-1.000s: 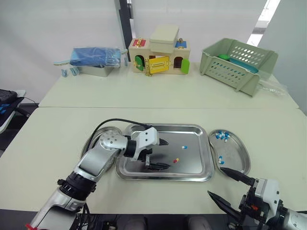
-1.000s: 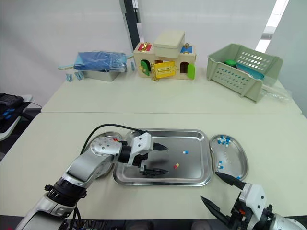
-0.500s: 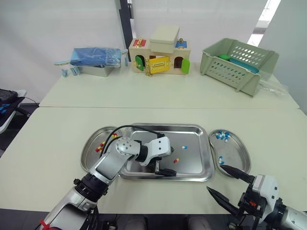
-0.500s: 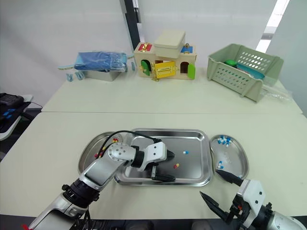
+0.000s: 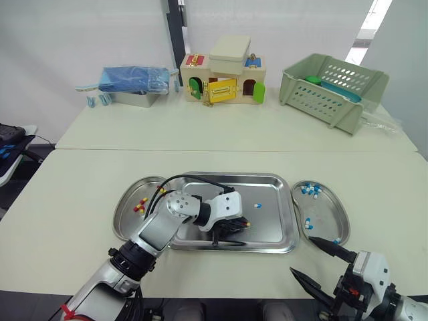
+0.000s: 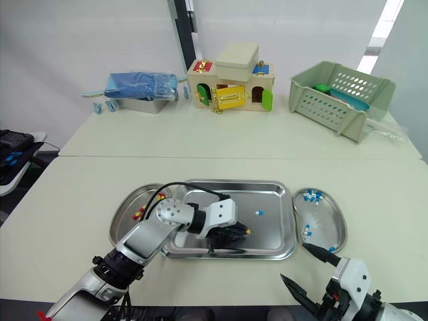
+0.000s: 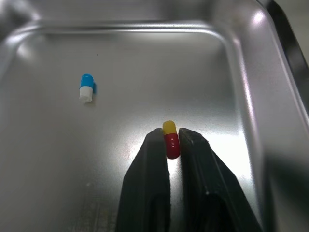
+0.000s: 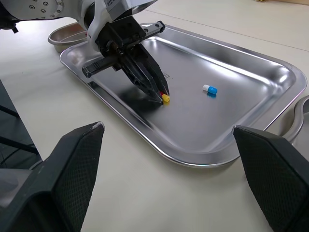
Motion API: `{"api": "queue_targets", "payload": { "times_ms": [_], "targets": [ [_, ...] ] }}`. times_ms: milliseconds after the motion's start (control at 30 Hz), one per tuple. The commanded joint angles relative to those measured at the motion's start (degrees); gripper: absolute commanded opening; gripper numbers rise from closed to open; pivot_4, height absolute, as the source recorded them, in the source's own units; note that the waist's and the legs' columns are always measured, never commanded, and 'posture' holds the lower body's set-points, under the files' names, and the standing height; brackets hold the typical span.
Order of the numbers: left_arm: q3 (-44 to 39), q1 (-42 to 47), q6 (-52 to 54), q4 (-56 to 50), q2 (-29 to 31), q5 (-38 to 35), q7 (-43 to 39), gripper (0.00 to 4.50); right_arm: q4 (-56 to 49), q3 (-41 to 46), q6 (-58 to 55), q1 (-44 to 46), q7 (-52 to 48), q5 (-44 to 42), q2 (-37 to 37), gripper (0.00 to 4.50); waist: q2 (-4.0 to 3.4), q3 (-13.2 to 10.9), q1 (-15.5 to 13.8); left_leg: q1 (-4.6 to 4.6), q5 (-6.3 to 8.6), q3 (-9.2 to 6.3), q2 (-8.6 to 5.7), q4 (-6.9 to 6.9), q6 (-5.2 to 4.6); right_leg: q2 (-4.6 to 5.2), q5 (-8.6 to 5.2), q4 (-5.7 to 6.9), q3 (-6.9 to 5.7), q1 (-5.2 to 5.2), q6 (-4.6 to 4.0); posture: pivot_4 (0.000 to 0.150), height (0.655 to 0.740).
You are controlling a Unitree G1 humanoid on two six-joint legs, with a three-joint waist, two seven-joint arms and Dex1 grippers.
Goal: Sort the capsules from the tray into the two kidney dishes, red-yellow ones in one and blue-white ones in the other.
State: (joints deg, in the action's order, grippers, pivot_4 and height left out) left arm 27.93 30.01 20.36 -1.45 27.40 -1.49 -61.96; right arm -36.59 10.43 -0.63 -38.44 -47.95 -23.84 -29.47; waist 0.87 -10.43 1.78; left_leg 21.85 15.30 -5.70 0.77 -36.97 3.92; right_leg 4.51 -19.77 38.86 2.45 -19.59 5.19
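The left claw (image 7: 167, 137) was closed on the red-yellow capsule (image 7: 171, 140), low on the tray (image 7: 145, 53): the grasp looked in hand; next, a lift toward the kidney dish (image 5: 127, 217) left of the tray. The right claw (image 5: 304, 255) gaped empty

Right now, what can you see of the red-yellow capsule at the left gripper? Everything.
The red-yellow capsule is a small, smooth, glossy two-part shell. Its yellow half points away from the wrist, and its red half is pinched between the two black fingers of the left gripper, which press on both sides. It sits low over the shiny metal floor of the tray, in the near half. I cannot tell whether it touches the floor. The blue-white capsule lies apart from it.
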Motion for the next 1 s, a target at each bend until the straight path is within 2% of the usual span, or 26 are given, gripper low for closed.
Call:
{"api": "queue_targets", "payload": {
  "times_ms": [33,233,400,600,1000],
  "targets": [
    [0.8,-0.2,-0.9,0.1,0.0,1.2,-0.1,0.01,-0.7,0.4,1.8,-0.8,-0.5,-0.3,-0.2,4.5,0.0,0.0,0.0,0.0,0.0,0.0,0.0,0.0,0.0,0.0,0.0,0.0,0.0,0.0,0.0,0.15,0.74],
    [0.3,-0.8,-2.2,-1.3,0.8,-0.9,-3.2,0.01,-0.8,0.3,2.0,-0.9,-0.6,-0.3,-0.3,4.5,0.0,0.0,0.0,0.0,0.0,0.0,0.0,0.0,0.0,0.0,0.0,0.0,0.0,0.0,0.0,0.15,0.74],
    [-4.2,-0.2,1.7,-4.3,2.3,-4.7,-3.7,0.01,-0.9,-0.4,2.3,-0.1,-2.1,-0.8,-1.5,4.5,0.0,0.0,0.0,0.0,0.0,-0.01,0.0,0.0,0.0,0.0,0.0,0.01,-0.01,0.0,0.0,0.15,0.74],
    [-12.2,-1.3,8.5,-8.6,8.0,-7.8,-2.1,0.01,0.2,-1.7,2.4,5.1,-7.0,-3.2,-4.7,4.5,-0.01,0.0,0.1,-0.02,0.0,-0.03,0.0,0.0,0.0,-0.01,0.0,0.02,0.0,-0.01,0.0,0.15,0.74],
    [-26.1,-10.7,16.5,-15.1,20.0,-9.0,4.2,0.01,8.9,-6.4,7.8,11.4,-17.3,-3.8,-6.6,4.5,0.02,0.0,0.1,0.0,0.0,-0.1,0.01,0.01,-0.01,-0.01,0.0,0.0,-0.05,0.0,0.0,0.15,0.74]
  ]
}}
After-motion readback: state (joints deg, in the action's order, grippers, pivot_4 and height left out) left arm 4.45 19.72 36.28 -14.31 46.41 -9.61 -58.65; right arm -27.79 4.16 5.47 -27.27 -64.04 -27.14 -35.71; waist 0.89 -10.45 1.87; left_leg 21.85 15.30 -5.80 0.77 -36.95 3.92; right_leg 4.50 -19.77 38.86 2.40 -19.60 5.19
